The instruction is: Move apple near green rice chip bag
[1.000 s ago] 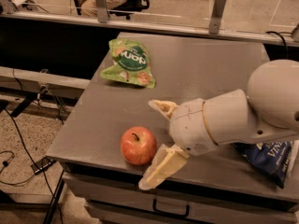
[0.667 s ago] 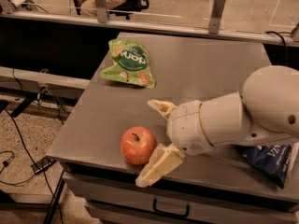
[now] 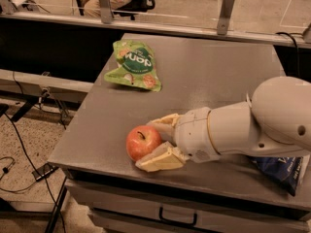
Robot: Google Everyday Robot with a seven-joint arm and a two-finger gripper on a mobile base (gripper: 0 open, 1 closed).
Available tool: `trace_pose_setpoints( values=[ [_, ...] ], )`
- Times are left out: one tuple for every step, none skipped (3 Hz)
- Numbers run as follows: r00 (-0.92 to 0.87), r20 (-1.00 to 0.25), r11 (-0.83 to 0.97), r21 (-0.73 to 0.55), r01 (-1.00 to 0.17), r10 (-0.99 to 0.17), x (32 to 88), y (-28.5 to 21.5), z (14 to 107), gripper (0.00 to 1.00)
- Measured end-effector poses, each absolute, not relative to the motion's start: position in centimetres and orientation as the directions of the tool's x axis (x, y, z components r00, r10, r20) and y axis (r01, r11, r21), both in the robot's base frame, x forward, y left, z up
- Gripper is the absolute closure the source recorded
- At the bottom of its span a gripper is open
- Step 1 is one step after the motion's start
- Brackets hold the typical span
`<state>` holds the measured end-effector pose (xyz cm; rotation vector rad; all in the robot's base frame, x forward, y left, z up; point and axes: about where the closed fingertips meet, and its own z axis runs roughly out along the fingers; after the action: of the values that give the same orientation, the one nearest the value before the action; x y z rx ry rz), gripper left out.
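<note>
Seemingly gripper fingers pinching red apple, green rice chip bag apart

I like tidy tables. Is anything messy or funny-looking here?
Mostly tidy. The apple sits upright near the table's front edge, with the gripper and its fingers on either side of it. The green rice chip bag lies flat, a bit crumpled. The dark blue chip bag lies near the table's front edge.
</note>
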<state>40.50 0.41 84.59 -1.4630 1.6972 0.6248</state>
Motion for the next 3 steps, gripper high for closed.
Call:
trace_pose_setpoints(
  values=[
    [-0.069,-0.808,0.24,-0.092,-0.966,-0.586,40.7,0.16,84.05,0.64],
    [-0.069,-0.807,0.241,-0.093,-0.966,-0.587,40.62,0.28,84.2,0.69],
    [-0.064,-0.805,0.238,-0.097,-0.966,-0.589,40.53,0.41,84.36,0.87]
  ],
)
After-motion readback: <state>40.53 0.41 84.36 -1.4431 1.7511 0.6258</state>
